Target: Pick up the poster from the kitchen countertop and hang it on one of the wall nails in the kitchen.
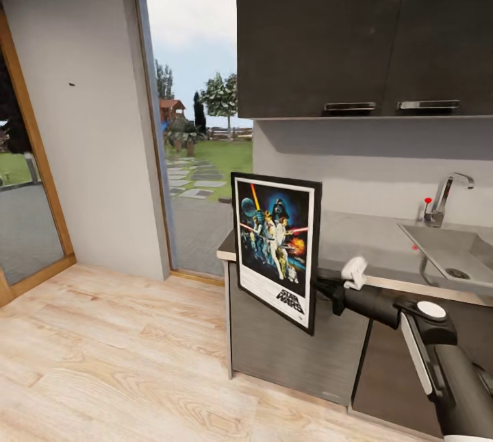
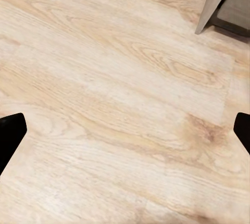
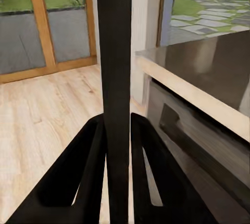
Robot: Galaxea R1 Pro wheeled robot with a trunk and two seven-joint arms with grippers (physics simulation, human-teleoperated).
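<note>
The black-framed Star Wars poster (image 1: 276, 248) hangs upright in the air in front of the countertop's left end, held by its right edge. My right gripper (image 1: 320, 289) is shut on that edge. In the right wrist view the poster's frame (image 3: 115, 78) runs edge-on between the two black fingers (image 3: 83, 177). The glossy dark grey countertop (image 1: 373, 250) with its pale front edge lies behind the poster. One wall nail (image 1: 72, 84) shows as a dark dot on the off-white wall at far left. My left gripper (image 2: 125, 130) stands open over the wood floor.
A tall window (image 1: 198, 113) separates the nail wall from the dark upper cabinets (image 1: 363, 31). A sink (image 1: 452, 250) and tap (image 1: 445, 199) sit at the counter's right. Dark base cabinets (image 1: 294, 346) stand under the counter. Light wood floor (image 1: 116, 360) spreads to the left.
</note>
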